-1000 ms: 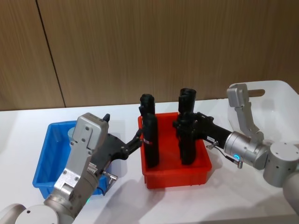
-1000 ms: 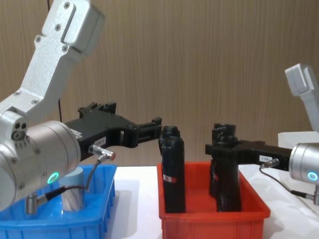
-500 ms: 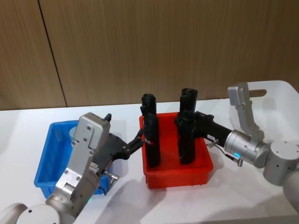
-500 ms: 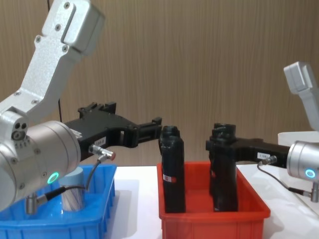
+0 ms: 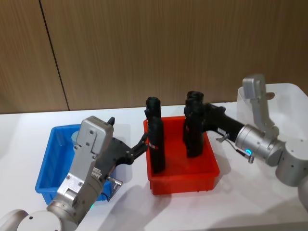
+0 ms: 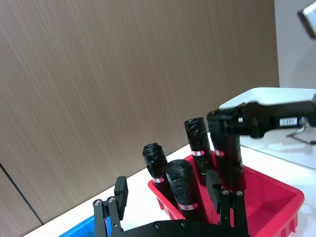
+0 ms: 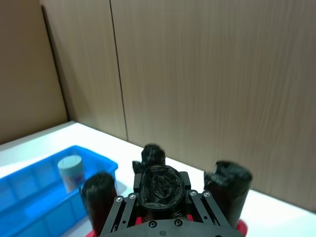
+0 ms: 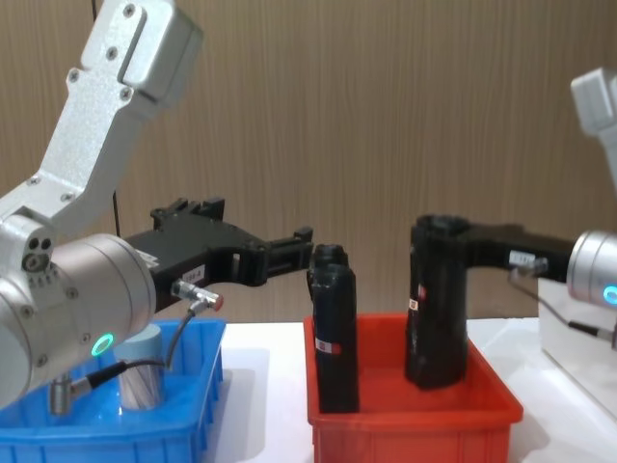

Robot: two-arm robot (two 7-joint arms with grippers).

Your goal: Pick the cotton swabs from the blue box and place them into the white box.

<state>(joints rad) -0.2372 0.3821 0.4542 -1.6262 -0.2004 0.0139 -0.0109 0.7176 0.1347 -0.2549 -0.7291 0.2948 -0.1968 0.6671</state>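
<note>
One cotton swabs tub [image 8: 142, 372] with a pale lid stands in the blue box [image 8: 96, 432] at the left, and it is also seen as the tub [image 7: 71, 171] in the blue box [image 7: 29, 195] from the right wrist. My left gripper [image 8: 291, 247] hangs open above the blue box's right side, its fingers [image 6: 120, 189] spread with nothing between them. My right gripper [image 5: 193, 115] is shut on a tall black roll [image 8: 438, 301], held upright over the red bin [image 5: 184, 174]. The white box [image 5: 285, 97] stands at the far right.
Other black rolls [image 5: 155, 139] stand upright in the red bin between the two boxes. My left arm's grey link [image 5: 86, 159] lies over the blue box. A wooden wall closes off the back of the white table [image 5: 240, 202].
My right gripper has lifted the black roll a little. The left arm has not moved.
</note>
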